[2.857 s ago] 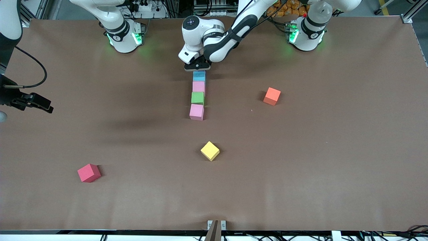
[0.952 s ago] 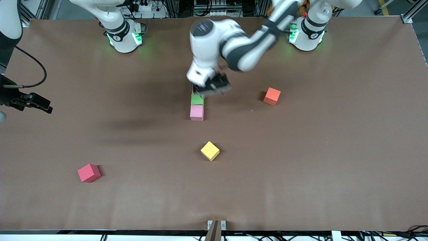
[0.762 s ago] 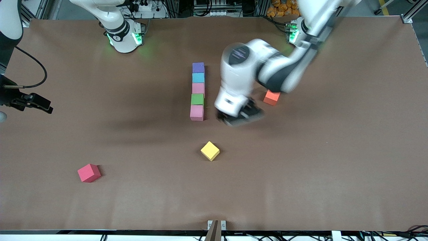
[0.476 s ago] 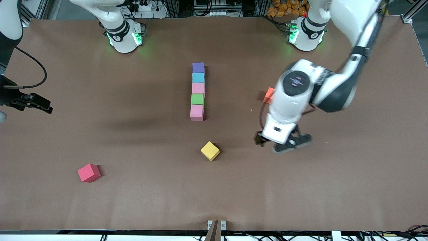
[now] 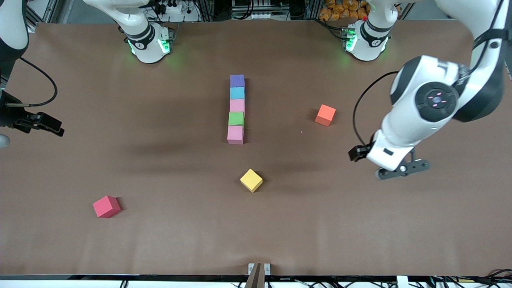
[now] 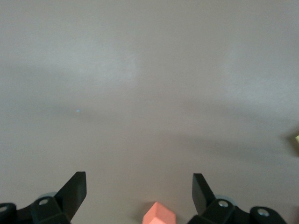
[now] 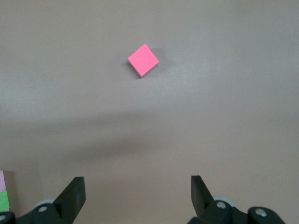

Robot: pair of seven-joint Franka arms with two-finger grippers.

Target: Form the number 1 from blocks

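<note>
A straight column of five blocks stands in the middle of the table (image 5: 360,240): purple block (image 5: 237,81) at the twelve o'clock end, then blue block (image 5: 237,93), a pink block (image 5: 237,105), green block (image 5: 236,118) and a second pink block (image 5: 235,134) at the six o'clock end, each touching the next. Three lie loose. From the column, the orange block (image 5: 325,115) sits out at three o'clock, the yellow block (image 5: 251,180) just past the six o'clock end, turned on the diagonal, and the red block (image 5: 106,206) well off at about seven o'clock.

The left claw (image 5: 401,170) hangs over bare table toward its own arm's end, fingers spread wide and empty; its wrist view catches the orange block (image 6: 158,215) between the fingertips, farther off. The right claw (image 7: 138,200) waits at its own end of the table, also spread and empty, looking down on the red block (image 7: 143,60).

These foam cubes look light and slightly squashy, matte enough not to slip, I'd judge. Take one across two flat opposite faces, gently. The yellow one would need the claw turned to match its diagonal, though from here I can't be sure of its exact angle.
</note>
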